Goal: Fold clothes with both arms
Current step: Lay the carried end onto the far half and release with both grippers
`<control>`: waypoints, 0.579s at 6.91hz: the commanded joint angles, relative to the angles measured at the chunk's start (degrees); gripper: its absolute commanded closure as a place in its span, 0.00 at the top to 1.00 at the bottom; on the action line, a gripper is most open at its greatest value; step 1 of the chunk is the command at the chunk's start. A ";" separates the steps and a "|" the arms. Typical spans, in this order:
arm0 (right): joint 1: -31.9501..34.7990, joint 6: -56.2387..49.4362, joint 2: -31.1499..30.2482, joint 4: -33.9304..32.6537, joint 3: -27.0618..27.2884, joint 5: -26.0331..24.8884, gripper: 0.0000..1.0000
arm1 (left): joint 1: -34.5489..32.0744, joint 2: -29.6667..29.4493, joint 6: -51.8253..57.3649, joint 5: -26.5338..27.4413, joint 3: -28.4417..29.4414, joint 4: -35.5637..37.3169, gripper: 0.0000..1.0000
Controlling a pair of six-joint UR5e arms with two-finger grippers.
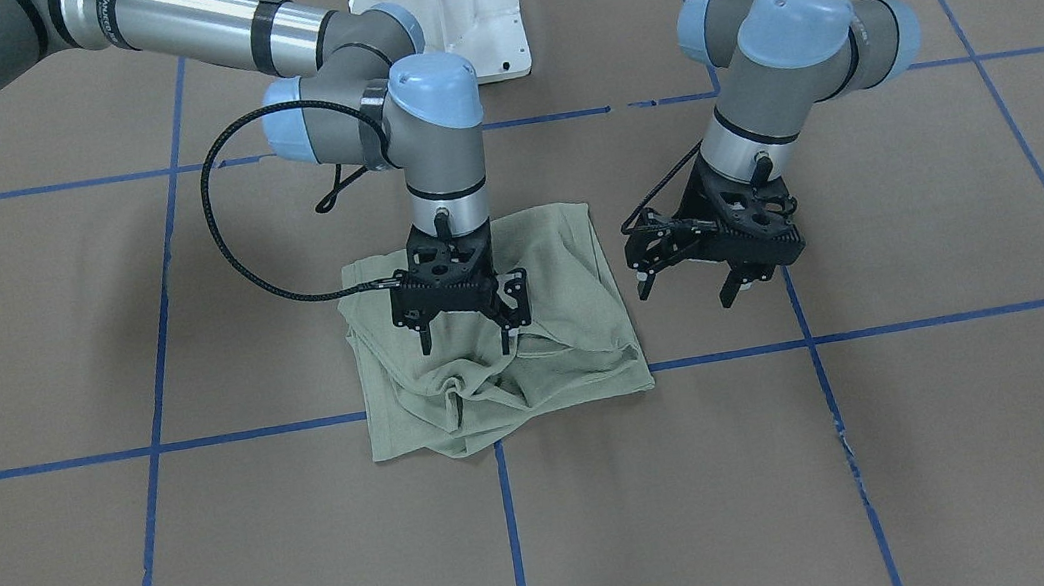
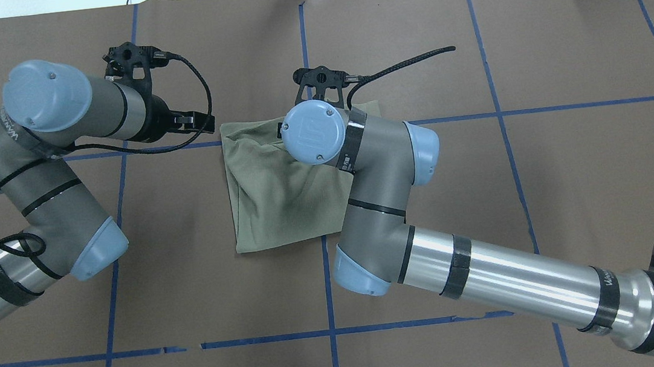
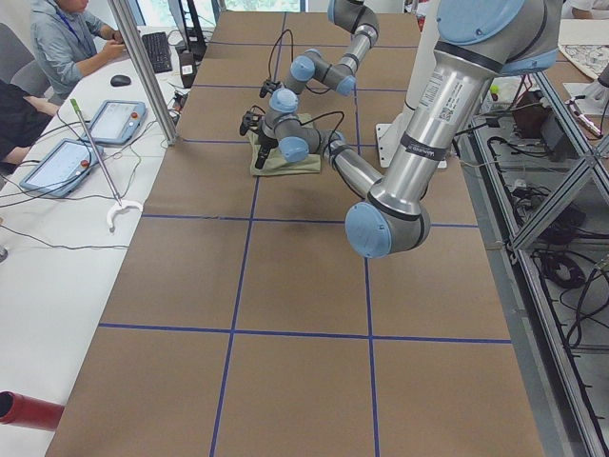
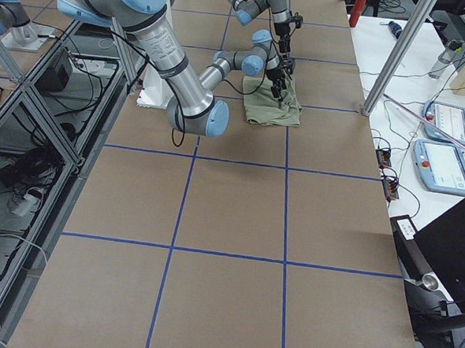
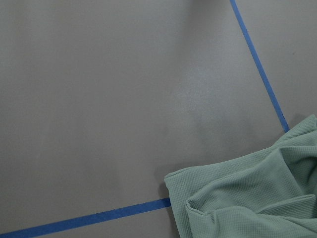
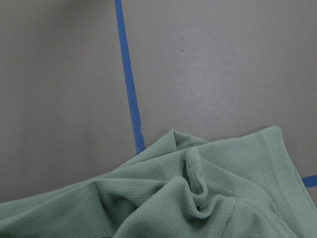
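The shirt (image 1: 585, 315) lies rumpled, partly folded, at mid-bench (image 1: 905, 444). The right hand (image 1: 466, 341) stands over it, fingers spread, tips at the cloth, gripping nothing. The left hand (image 1: 687, 296) hangs just beside the shirt, likewise spread and empty.

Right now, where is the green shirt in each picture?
Front-facing: shirt in the middle.
Overhead: shirt in the middle, a bit left.
Exterior left: shirt far up the table, left of centre.
Exterior right: shirt far up the table, right of centre.
Left wrist: shirt in the bottom right corner.
Right wrist: shirt along the bottom.
Shared landmark: the blue tape running under the shirt's edge.
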 commanded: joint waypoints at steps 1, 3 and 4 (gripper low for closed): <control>1.15 1.02 0.31 0.13 -1.25 -0.05 0.79 | 0.07 0.20 -0.23 0.09 -0.05 -0.03 1.00; 1.15 4.18 0.83 0.22 -2.31 -0.05 0.69 | 0.07 0.20 -1.55 0.09 -0.05 -0.03 1.00; 1.15 7.93 1.27 0.14 -2.49 -0.05 0.69 | 0.15 0.20 -1.90 0.09 -0.05 -0.03 1.00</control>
